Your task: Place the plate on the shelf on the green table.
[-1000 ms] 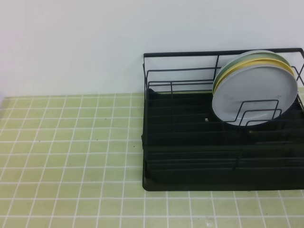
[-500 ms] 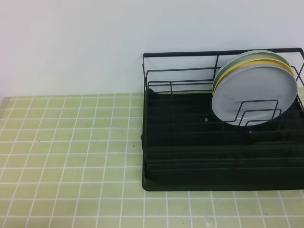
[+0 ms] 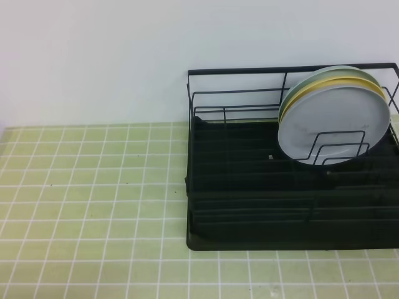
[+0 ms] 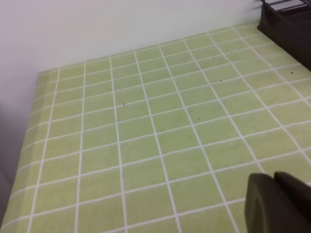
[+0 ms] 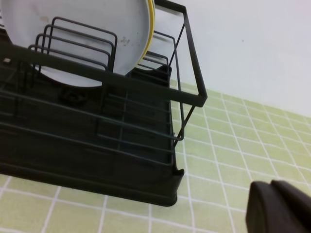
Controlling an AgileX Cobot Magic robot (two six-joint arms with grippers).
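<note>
Exterior high view: one pale grey-blue plate, smooth and round, stands upright in the black wire shelf on the green bench, fronting one yellow plate and one pale green plate. Both hands shut, empty.

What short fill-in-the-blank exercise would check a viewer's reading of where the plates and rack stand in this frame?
1. The grey-blue plate stands at the ___ of the three-plate stack.
2. Directly behind it stands the ___ plate.
3. The plates lean at the ___ end of the shelf in the high view.
4. The shelf rests on the ___ table.

Missing words: front; yellow; right; green
</note>
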